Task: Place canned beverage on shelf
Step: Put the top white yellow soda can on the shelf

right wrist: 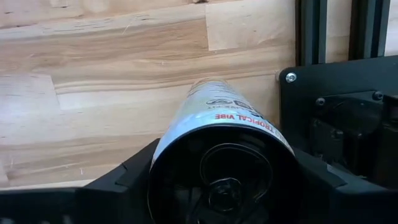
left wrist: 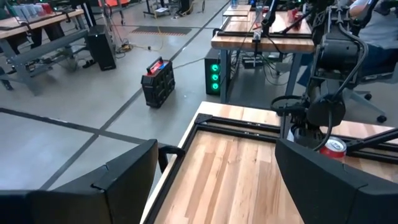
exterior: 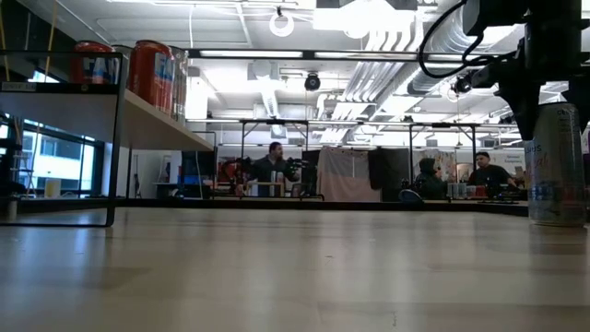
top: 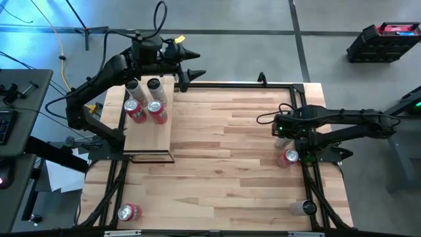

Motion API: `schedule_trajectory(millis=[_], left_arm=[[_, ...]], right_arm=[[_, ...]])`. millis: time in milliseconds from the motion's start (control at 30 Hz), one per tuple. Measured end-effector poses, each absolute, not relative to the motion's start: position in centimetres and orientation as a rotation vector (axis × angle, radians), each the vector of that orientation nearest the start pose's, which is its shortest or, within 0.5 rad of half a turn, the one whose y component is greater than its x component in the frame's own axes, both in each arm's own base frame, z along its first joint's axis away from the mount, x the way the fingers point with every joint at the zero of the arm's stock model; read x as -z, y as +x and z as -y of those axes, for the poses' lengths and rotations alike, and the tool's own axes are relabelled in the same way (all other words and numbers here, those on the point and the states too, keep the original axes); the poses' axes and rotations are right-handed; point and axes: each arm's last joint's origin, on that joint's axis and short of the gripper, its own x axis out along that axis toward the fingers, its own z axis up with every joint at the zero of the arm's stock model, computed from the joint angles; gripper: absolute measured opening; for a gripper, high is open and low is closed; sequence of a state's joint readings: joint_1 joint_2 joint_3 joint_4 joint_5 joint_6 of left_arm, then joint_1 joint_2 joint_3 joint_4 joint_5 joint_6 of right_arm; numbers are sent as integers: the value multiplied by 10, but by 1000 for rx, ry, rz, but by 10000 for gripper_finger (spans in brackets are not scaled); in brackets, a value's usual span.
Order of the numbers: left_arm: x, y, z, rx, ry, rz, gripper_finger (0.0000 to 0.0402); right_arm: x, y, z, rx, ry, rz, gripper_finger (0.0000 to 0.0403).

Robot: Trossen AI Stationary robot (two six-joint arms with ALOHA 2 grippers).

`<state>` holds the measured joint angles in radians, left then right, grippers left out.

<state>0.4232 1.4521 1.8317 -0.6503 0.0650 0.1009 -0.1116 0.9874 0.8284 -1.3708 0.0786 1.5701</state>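
The shelf (top: 148, 122), a pale board in a black frame, stands at the table's far left and bears two silver cans (top: 145, 87) and two red cans (top: 146, 110); it also shows in the low view (exterior: 157, 120). My left gripper (top: 192, 72) hangs open and empty by the shelf's far corner. My right gripper (top: 284, 135) is at the table's right side, shut on an upright silver can (right wrist: 224, 137), which also shows in the low view (exterior: 556, 166). A red can (top: 290, 157) stands just beside it on the near side. My right gripper pinches the silver can's upper wall (right wrist: 186, 134) between its two fingers (right wrist: 124, 180), one on each side. The fingers come from above, pointing down. The can stands upright with its base (exterior: 556, 221) on the tabletop.
A silver can (top: 304, 208) stands at the near right corner and a red can (top: 128, 212) at the near left corner. The black table frame (right wrist: 311, 37) runs close to the held can. Bare wood lies between the shelf and the right arm.
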Motion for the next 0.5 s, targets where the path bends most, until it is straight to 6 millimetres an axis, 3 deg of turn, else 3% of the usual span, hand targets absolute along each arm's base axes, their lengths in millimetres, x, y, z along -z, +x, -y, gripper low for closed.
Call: schedule_trajectory(millis=[300,500], left_arm=[[-482,261,-116,-332,62,-336,315],[-482,261,-115,-329,80,-337,315]], right_arm=[[-265,136,18,1224,1233,-1043,240],[-283,162,25,1118,1098,-1098,240]])
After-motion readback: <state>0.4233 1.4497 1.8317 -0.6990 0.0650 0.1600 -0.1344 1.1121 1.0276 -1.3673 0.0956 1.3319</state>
